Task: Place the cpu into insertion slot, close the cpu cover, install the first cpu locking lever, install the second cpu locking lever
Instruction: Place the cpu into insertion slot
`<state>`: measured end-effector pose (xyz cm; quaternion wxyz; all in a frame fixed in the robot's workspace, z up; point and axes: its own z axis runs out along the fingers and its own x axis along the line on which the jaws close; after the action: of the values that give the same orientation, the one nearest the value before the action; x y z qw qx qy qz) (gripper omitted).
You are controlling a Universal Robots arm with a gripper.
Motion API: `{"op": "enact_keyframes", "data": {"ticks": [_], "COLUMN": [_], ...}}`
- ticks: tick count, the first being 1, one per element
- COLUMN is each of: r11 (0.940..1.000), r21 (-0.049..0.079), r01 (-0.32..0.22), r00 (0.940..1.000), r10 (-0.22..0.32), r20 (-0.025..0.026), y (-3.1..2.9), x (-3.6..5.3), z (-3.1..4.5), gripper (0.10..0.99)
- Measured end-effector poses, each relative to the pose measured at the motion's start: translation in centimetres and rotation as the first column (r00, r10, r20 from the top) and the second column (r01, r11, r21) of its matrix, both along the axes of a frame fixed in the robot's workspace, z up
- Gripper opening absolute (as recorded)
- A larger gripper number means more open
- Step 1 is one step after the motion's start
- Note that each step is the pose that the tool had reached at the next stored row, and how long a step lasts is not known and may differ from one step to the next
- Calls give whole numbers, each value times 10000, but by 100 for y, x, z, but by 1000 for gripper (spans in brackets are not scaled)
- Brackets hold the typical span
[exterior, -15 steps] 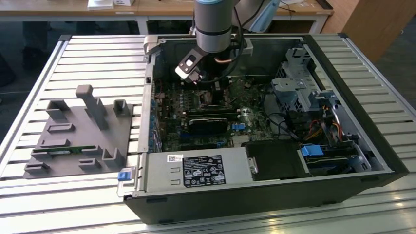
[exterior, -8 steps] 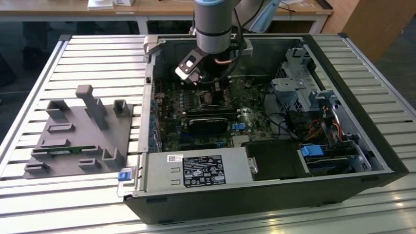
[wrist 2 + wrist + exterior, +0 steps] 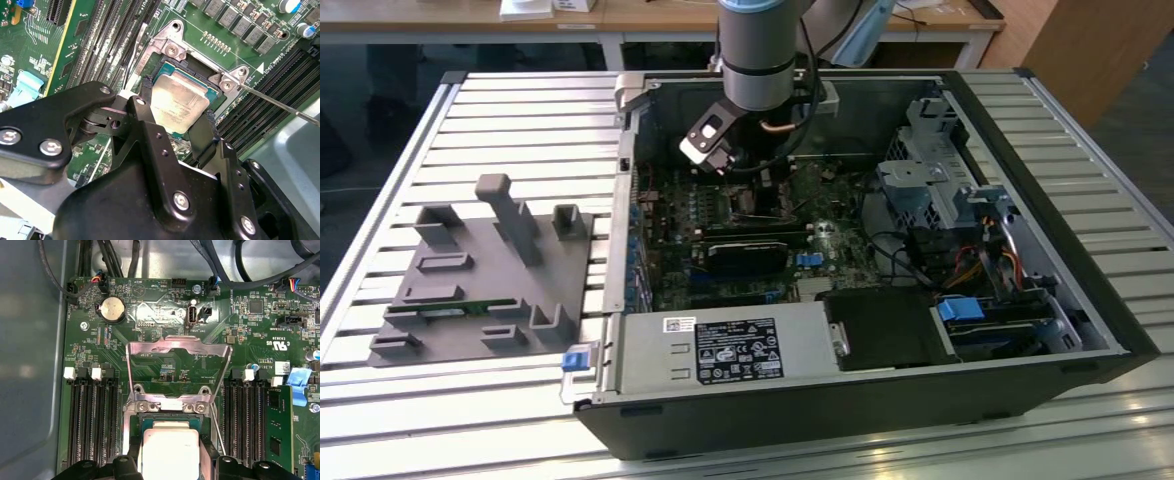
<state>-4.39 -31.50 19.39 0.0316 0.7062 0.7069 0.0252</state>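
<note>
tool (image 3: 175,120) grasps cpu (image 3: 179,102) by two edges, just at insertion slot (image 3: 161,70); cpu cover (image 3: 150,347) is raised open. i think it must sit flat, corners matching, without pressing.

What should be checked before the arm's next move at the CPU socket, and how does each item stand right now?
1. Grip: ok, the hand is closed on two opposite edges of the cpu.
2. Position: ok, the cpu lies inside the rim of the insertion slot.
3. Seated flat: cannot tell.
4. Cover out of the way: ok, the cpu cover stands raised off the slot.
5. Lever clear: ok, one locking lever, a thin rod, lies off to the side of the slot.
</note>
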Motion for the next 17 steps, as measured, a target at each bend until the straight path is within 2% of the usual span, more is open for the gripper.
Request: {"op": "enact_keyframes", "data": {"ticks": [6, 7, 15, 17], "r11": [10000, 10000, 10000, 10000], "r21": [1, 1, 2, 1], "r01": [1, 1, 2, 2], "r00": [10000, 10000, 10000, 10000], "r10": [-1, -1, -2, -2], "r20": [1, 0, 1, 1], "y": [0, 0, 0, 0], "x": [0, 0, 0, 0], "z": [0, 0, -1, 19], "gripper": [553, 612, 612, 612]}}
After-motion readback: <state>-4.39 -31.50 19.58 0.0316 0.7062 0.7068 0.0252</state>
